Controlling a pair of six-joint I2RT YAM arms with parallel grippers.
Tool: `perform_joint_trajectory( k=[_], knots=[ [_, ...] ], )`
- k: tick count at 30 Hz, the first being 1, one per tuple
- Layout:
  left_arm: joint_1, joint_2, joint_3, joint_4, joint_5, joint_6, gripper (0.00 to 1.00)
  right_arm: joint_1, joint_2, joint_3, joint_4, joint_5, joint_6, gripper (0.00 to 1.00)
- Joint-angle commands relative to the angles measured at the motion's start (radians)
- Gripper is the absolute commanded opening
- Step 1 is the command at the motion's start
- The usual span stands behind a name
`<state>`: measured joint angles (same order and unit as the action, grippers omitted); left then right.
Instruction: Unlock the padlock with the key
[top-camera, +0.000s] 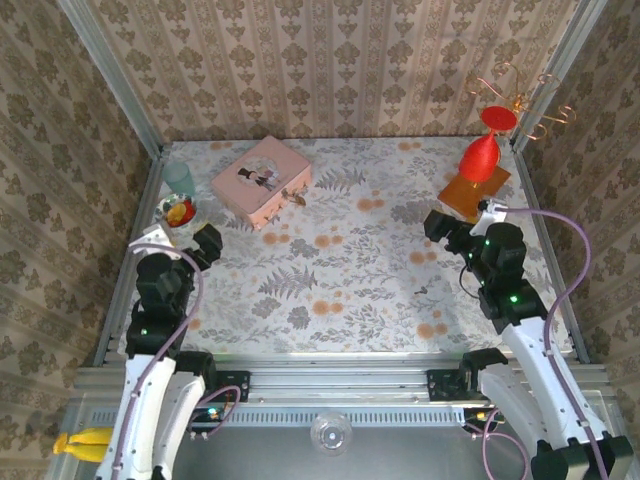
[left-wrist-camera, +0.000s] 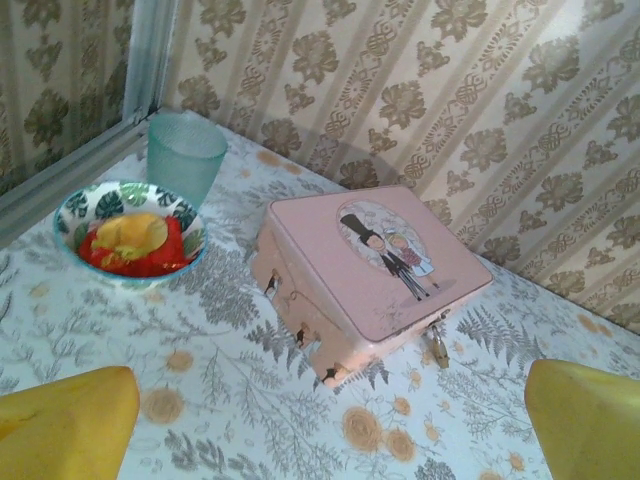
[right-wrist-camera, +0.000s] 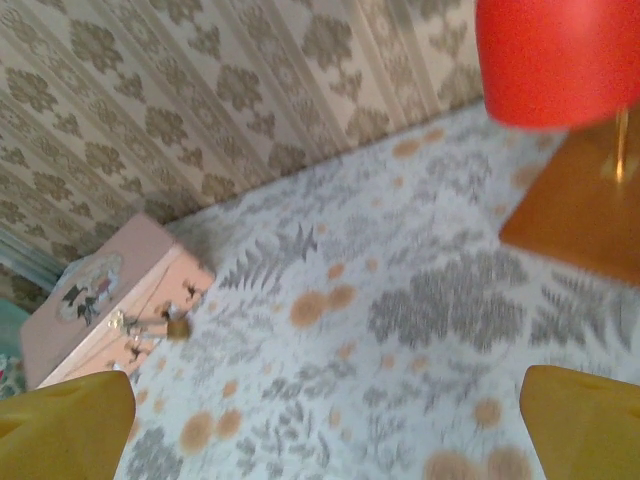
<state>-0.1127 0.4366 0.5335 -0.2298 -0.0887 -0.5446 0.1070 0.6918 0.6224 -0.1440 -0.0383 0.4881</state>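
The brass padlock (top-camera: 296, 197) hung at the clasp of the pink box (top-camera: 262, 180) on the far left of the table (top-camera: 340, 262), on the box side that faced the right arm, as both arms moved out over the table's sides. The left fingers (top-camera: 208, 244) stood spread fully wide with nothing between them, and so did the right fingers (top-camera: 440, 222).

From the left wrist, the padlock (left-wrist-camera: 439, 348) lay ahead and right of centre at the box's near corner, its shackle uppermost in the clasp and its body pointing down toward the table. From the right wrist, it (right-wrist-camera: 177, 326) sat well ahead and far off to the left.

The left arm looked the nearer of the two to the lock, well apart from it but with open table between. A dark speck (top-camera: 424, 291) on the table close to the right arm may have been the key, though it was too small to tell.
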Motion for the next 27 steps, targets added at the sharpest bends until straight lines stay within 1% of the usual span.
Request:
perform_joint_trajectory(
  k=[1,3,5,8,10,13,16,18,22,25,27],
  knots=[
    [0.054,-0.061,-0.035,-0.055,0.128,-0.063,1.0,-0.012,-0.063,-0.05,-0.099,-0.137,0.109,1.0],
    [0.071,-0.038,-0.032,-0.041,0.216,-0.057,1.0,-0.011,-0.077,-0.041,-0.115,-0.217,0.073,1.0],
    [0.073,0.007,-0.004,-0.066,0.272,-0.031,1.0,-0.008,-0.06,-0.004,-0.179,-0.253,0.046,1.0],
    [0.071,0.064,0.015,-0.11,0.305,0.018,1.0,0.011,-0.025,0.043,-0.291,-0.23,0.036,1.0],
    [0.066,0.071,-0.001,-0.108,0.312,0.023,1.0,0.048,-0.014,0.04,-0.319,-0.201,0.059,1.0],
    [0.028,0.073,-0.021,-0.085,0.331,0.035,1.0,0.164,-0.01,0.028,-0.338,-0.104,0.096,0.99],
    [-0.074,0.098,-0.016,-0.075,0.311,0.059,1.0,0.274,-0.015,0.026,-0.358,0.002,0.135,0.98],
    [-0.184,0.113,-0.02,-0.057,0.269,0.079,1.0,0.324,-0.014,0.033,-0.373,0.041,0.155,0.97],
    [-0.409,0.103,-0.097,0.046,0.159,0.093,1.0,0.393,-0.001,0.016,-0.402,0.078,0.214,0.95],
    [-0.568,0.138,-0.126,0.079,0.072,0.123,1.0,0.428,0.019,-0.011,-0.452,0.102,0.24,0.93],
    [-0.675,0.189,-0.135,0.103,0.008,0.151,1.0,0.441,0.03,-0.036,-0.471,0.114,0.262,0.92]
  ],
)
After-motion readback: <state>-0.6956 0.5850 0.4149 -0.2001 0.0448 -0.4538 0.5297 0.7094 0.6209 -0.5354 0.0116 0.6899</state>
